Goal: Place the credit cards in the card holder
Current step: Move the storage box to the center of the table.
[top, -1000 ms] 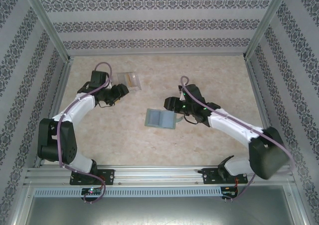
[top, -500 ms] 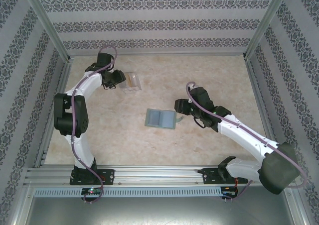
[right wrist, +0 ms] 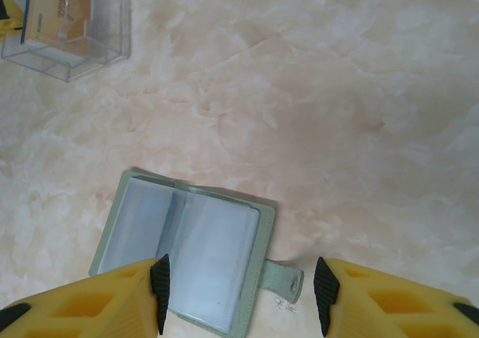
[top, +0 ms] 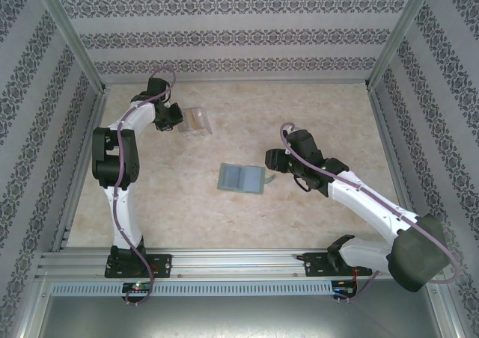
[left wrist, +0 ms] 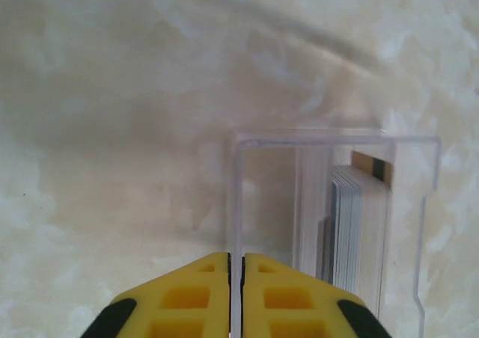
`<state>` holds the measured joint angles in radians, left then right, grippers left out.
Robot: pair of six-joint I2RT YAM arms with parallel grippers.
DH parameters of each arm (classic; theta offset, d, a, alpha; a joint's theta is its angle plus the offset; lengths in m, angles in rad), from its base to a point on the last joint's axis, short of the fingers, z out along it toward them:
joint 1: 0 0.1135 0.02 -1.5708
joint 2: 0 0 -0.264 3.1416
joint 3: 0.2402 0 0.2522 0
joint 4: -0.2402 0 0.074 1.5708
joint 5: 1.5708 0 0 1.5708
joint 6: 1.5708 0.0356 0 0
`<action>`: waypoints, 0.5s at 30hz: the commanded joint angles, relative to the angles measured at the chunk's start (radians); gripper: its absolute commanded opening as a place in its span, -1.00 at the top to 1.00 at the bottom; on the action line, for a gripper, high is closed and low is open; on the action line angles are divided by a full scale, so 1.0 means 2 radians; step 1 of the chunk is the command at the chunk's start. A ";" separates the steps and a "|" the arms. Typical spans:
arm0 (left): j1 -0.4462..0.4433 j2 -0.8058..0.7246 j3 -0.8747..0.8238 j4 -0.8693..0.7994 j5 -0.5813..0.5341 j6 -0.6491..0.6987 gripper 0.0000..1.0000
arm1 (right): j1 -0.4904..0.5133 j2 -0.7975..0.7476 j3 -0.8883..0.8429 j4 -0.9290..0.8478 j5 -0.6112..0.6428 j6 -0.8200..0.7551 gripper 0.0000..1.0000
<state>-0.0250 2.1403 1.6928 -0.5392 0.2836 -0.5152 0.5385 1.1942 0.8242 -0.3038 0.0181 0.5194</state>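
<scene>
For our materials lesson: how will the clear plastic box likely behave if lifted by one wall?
The clear box looks rigid, so probably keeps shape. Pinched by the left gripper on one smooth wall, it may slip. Its stacked cards could spill if tilted.

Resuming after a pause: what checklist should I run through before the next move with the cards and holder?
1. Left gripper gripping a wall of the clear box: ok, fingers shut on it.
2. Cards within reach: ok, stacked inside the box.
3. Card holder lying open, pockets up, on the table: ok.
4. Right gripper open above the holder's tab end: ok.
5. Right gripper's fingers clear of the holder: ok.
6. Holder pockets empty: ok.
</scene>
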 commanded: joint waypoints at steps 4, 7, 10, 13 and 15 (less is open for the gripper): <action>-0.008 -0.010 0.000 -0.015 0.017 0.010 1.00 | -0.005 0.009 0.020 -0.003 0.004 -0.004 -0.13; -0.022 -0.021 -0.010 -0.014 0.020 0.006 1.00 | -0.005 0.016 0.024 -0.001 0.001 -0.001 -0.13; -0.044 -0.026 -0.013 -0.015 0.030 -0.009 1.00 | -0.008 0.024 0.027 -0.001 0.003 0.001 -0.13; -0.075 -0.027 -0.006 -0.017 0.035 -0.031 1.00 | -0.015 0.027 0.029 0.002 -0.002 0.004 -0.13; -0.100 -0.026 0.002 -0.017 0.034 -0.044 1.00 | -0.020 0.028 0.030 0.003 -0.005 0.005 -0.13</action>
<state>-0.1551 2.1311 1.6810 -0.5400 0.3019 -0.5472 0.5133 1.2446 0.8528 -0.3038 0.0147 0.5205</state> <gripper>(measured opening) 0.052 0.567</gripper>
